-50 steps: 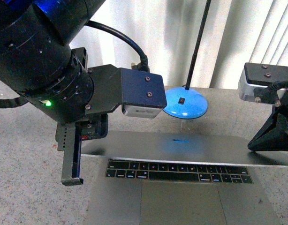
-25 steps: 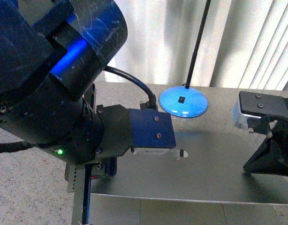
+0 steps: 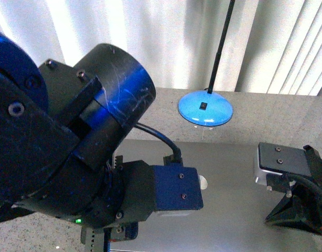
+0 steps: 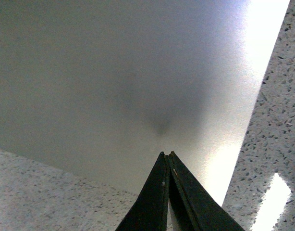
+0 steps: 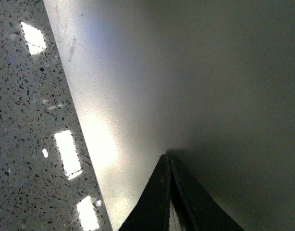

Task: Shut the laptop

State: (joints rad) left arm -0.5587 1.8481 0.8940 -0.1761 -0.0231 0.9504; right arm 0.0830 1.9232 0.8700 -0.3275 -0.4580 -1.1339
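Surface: speckled counter (image 3: 287, 113), blinds (image 3: 166, 42) behind.
Laptop: laptop (image 3: 229, 173) mid-counter, lid looks flat down.
Left: my left gripper (image 4: 167, 154) pinched closed, empty, tip on lid, likely pressing.
Right: my right gripper (image 5: 166, 156) same, evening the push.

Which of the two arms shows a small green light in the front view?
The left arm: a green light glows low on its dark body. The right arm shows none.

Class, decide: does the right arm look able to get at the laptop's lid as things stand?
Probably yes: the right hand, shut, seems to touch the laptop lid, with nothing between them.
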